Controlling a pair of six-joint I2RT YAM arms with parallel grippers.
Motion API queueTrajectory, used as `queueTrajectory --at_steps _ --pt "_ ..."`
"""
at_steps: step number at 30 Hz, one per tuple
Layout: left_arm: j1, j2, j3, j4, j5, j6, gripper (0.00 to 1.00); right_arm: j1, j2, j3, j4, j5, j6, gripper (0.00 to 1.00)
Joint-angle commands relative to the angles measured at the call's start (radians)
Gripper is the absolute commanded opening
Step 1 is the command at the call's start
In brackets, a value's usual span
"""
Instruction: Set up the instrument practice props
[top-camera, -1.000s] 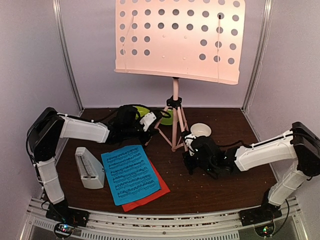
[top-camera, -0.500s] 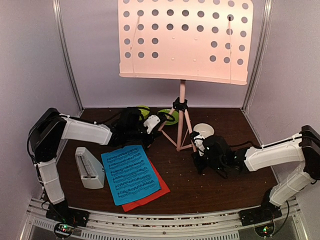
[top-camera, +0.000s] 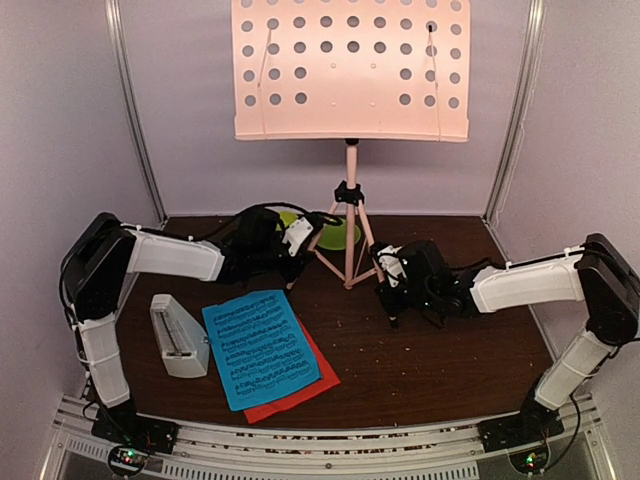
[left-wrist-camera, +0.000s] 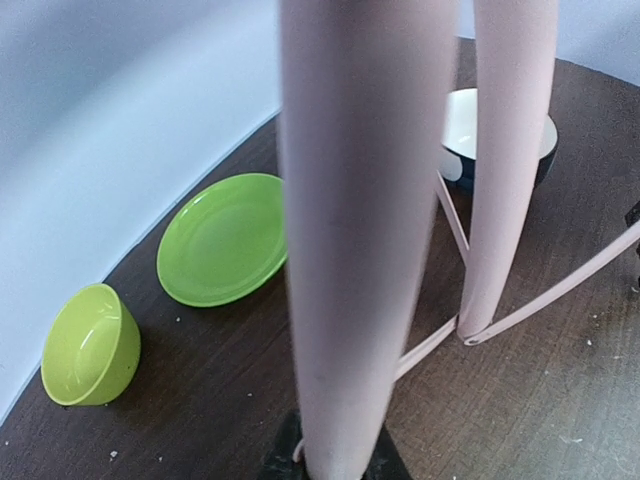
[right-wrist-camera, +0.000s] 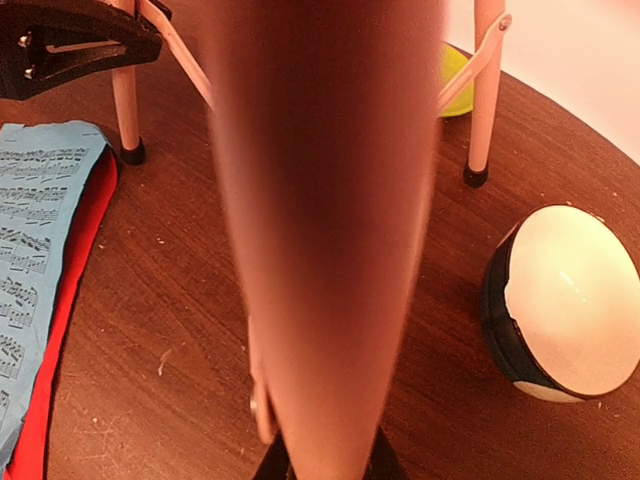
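The pale pink music stand (top-camera: 350, 65) is upright at the far middle of the counter (top-camera: 440, 350), its perforated desk high against the back wall and its tripod spread below. The left hand (top-camera: 304, 240) reaches in from the left and is clamped on the stand's left leg; in its wrist view that pink tube fills the middle of the frame, right between the fingers. The right hand (top-camera: 384, 280) comes in from the right, closed on the right leg the same way, the tube huge and blurred in its own camera. Over there, two other legs show black tips planted on the wood. Behind the tripod sits a green plate (left-wrist-camera: 225, 240), and beside it a green bowl (left-wrist-camera: 90, 345), close to the wall. A white bowl (right-wrist-camera: 565, 300) with a dark rim sits just right of the legs. Near left, the white metronome (top-camera: 180, 335) stands upright. Just to its right, the blue page (top-camera: 260, 348) lies over the red page (top-camera: 320, 385), which peeks out along the near right edge. Only the metronome is well apart from the stand.
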Motion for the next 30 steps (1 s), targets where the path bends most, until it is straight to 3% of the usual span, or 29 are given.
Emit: queueTrajectory --at_steps 1,17,25,30 --pt "0.094 -0.055 -0.072 -0.044 -0.137 0.021 0.0 -0.094 -0.009 -0.052 -0.169 -0.034 0.001 0.0" --pt "0.232 -0.133 -0.172 -0.024 -0.28 0.014 0.0 -0.113 0.093 0.029 -0.242 0.031 0.057 0.0" --pt "0.231 -0.122 -0.156 -0.044 -0.193 -0.01 0.0 -0.122 0.118 0.062 -0.307 0.109 0.114 0.0" --pt "0.184 -0.11 -0.148 -0.037 -0.163 -0.036 0.0 -0.122 0.071 0.018 -0.283 0.082 0.142 0.0"
